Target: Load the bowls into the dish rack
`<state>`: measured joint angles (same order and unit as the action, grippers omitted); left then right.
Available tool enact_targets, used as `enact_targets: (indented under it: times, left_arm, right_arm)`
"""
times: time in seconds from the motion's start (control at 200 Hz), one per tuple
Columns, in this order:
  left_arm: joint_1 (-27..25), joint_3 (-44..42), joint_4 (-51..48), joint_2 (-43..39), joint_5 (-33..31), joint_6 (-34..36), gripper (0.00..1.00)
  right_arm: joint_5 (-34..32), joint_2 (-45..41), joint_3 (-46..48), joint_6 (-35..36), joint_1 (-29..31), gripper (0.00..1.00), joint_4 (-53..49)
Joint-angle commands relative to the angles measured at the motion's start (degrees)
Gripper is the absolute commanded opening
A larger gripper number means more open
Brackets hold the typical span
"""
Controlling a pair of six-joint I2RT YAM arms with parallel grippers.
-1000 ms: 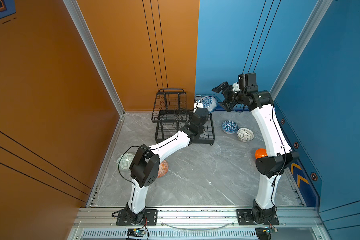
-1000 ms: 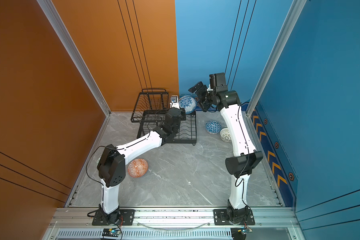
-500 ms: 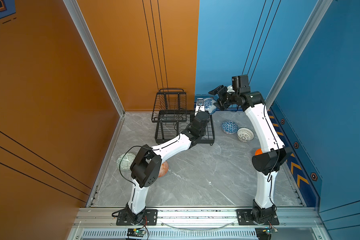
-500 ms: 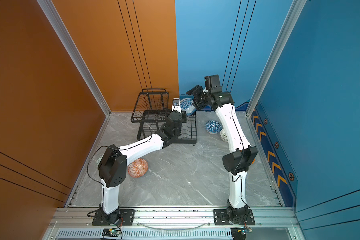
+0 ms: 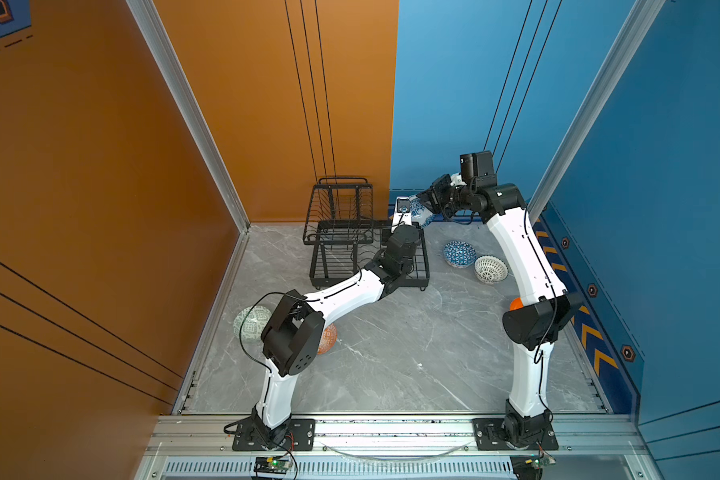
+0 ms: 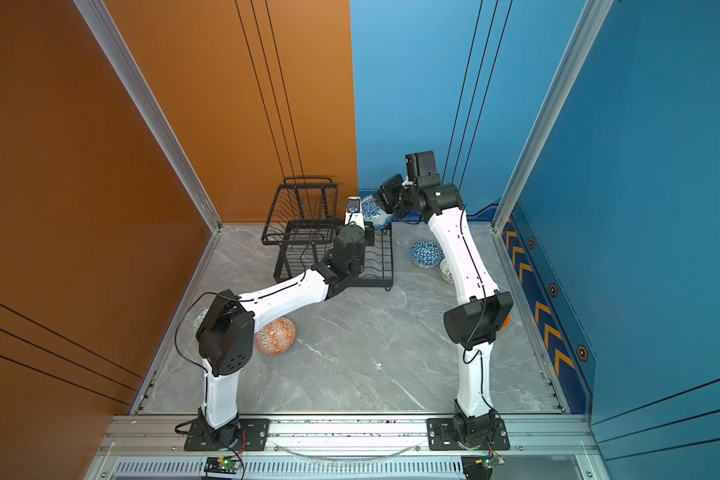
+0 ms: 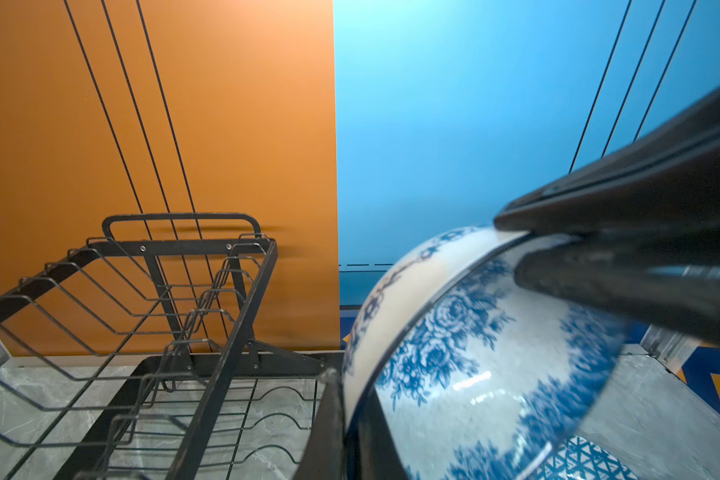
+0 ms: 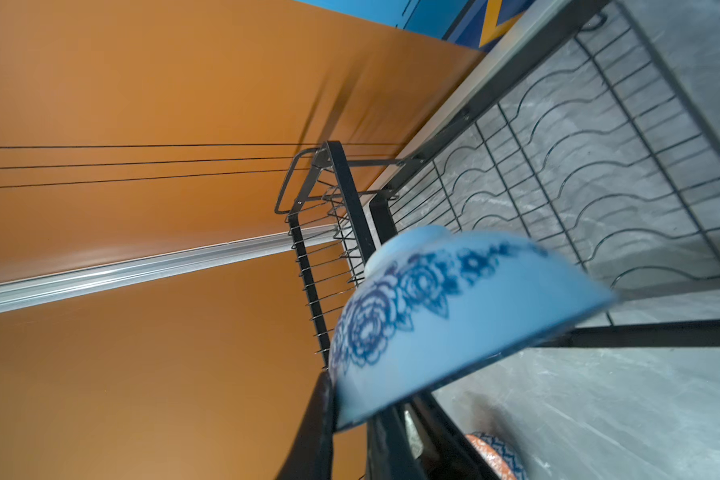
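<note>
Six bowls (image 5: 459,254) (image 5: 490,269) (image 5: 515,303) (image 5: 420,212) (image 5: 250,328) (image 5: 329,338) are in view. There is one wire rack (image 5: 336,240), and there are two robot arms (image 5: 341,291) (image 5: 524,249).

Grey marbled tabletop (image 5: 391,353) boxed by orange panels (image 5: 80,166) and blue panels (image 5: 661,166) — yellow chevrons (image 6: 551,332) along one edge.

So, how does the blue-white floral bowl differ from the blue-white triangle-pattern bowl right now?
Pattern: the blue-white floral bowl shows flowers, the blue-white triangle-pattern bowl small triangles. Support: the floral bowl is in the air, with the left gripper and the right gripper both shut on its rim; the triangle-pattern bowl rests untouched on the grey marble table. Both are round; neither is in the black wire dish rack.
</note>
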<state>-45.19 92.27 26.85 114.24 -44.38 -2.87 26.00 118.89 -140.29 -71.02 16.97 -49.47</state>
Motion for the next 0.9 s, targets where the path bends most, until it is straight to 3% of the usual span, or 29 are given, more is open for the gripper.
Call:
enact_targets:
  times: [0.0, 0.2, 0.515, 0.896]
  left_arm:
    - [-1.4, -0.4, 3.5, -2.3, -0.2, 1.6, 0.0]
    - [-1.9, -0.4, 3.6, -2.7, -0.9, 3.4, 0.0]
    - [-3.2, 1.1, 4.3, -2.2, -2.2, 4.4, 0.0]
    - [-4.7, 1.2, 4.3, -2.3, -3.1, 4.5, 0.0]
  right_arm:
    - [-0.4, 1.4, 0.6, 2.4, 0.0, 0.06, 1.1]
    - [-0.3, 1.6, 0.7, 2.5, 0.2, 0.03, 1.1]
    - [-1.5, 2.7, 0.8, 0.7, 0.2, 0.05, 1.1]
    - [-1.7, 4.4, 0.6, -1.4, -0.1, 0.16, 1.3]
